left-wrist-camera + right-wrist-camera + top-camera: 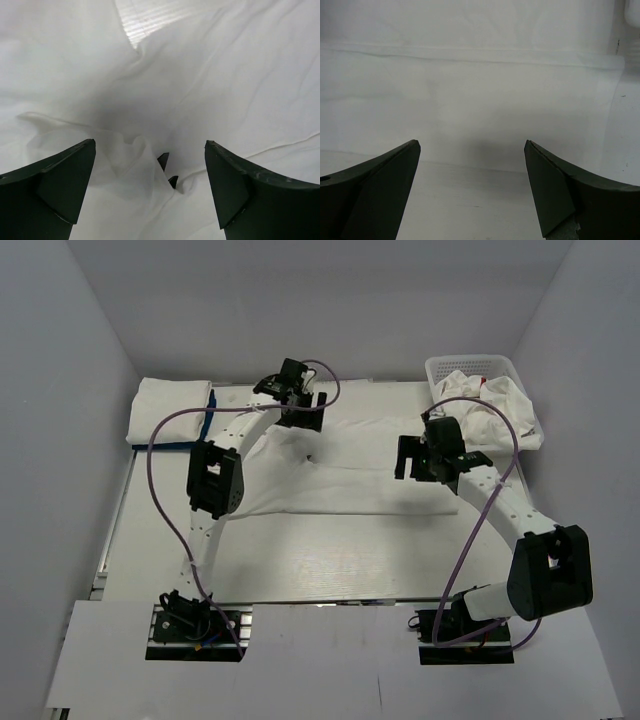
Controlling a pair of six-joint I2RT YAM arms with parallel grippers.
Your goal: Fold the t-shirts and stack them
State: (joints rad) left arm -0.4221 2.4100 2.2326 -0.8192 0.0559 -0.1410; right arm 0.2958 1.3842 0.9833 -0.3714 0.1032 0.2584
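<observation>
Spread on the bench (pixel 330 560), the plain white cloth t-shirt (pixel 350 475) bears 1 dark speck (pixel 167 167) too small to identify — the left arm (pixel 213 480) and right arm (pixel 495 495) arch over it, left jaws and right jaws apart, empty.

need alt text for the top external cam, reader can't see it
A white t-shirt lies spread across the middle of the table, with the left gripper open over its far edge and the right gripper open over its right end. A stack of folded shirts sits far left; a white basket far right holds more shirts.
</observation>
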